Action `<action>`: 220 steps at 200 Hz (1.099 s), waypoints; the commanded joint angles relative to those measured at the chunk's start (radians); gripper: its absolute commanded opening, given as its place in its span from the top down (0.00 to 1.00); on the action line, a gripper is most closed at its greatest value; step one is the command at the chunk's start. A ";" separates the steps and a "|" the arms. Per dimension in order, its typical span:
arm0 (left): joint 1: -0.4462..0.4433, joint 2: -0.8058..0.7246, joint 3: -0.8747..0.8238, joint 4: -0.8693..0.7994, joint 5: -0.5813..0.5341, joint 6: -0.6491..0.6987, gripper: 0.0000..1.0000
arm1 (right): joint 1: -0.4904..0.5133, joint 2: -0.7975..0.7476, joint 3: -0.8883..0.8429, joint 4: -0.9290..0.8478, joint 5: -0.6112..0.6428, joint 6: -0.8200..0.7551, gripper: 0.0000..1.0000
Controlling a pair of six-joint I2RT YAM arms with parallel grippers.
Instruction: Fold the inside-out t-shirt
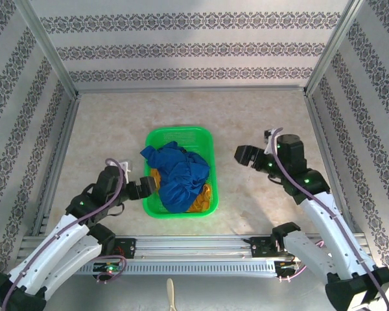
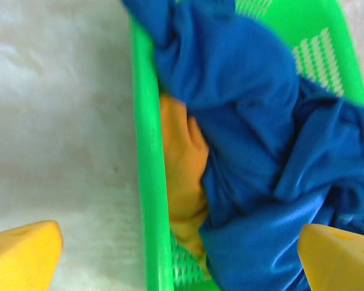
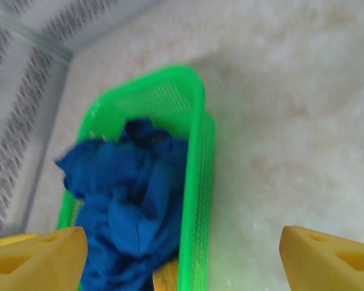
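Top external view puts the blue t-shirt (image 1: 180, 173) bunched in a crumpled heap inside the green basket (image 1: 157, 139), piled above the rim, with one corner hanging toward the basket's left side. Under it, at the near end, lies a yellow garment (image 1: 206, 199), touching the blue cloth and partly covered by it. The basket stands in the middle of the table (image 1: 117, 123).

The left gripper (image 1: 152, 186) is just beside the basket's left wall. Its wrist camera shows the yellow fingers (image 2: 24, 251) spread wide, with the rim and both garments between and beyond them and nothing pinched. The right gripper (image 1: 241, 155) sits off the basket's right side, apart from it. Its jaws are also spread and empty, facing the heap.

No folding has begun, by my reading: the step in hand is the reach to lift the shirt out of the basket. The next move calls for a pinch on blue cloth alone, high on the heap and clear of the yellow piece and the rim. The shirt must then be lifted free and spread flat on the bare table.
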 commanded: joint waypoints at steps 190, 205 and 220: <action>-0.226 0.889 0.497 0.596 -0.057 -0.124 0.01 | -0.087 0.309 0.335 -0.213 0.120 -0.088 0.20; -0.184 0.783 0.417 0.547 -0.087 -0.135 0.01 | 0.040 0.354 0.304 -0.153 0.162 -0.041 0.21; -0.140 0.688 0.355 0.486 -0.118 -0.153 0.01 | 0.153 0.414 0.279 -0.086 0.208 0.012 0.21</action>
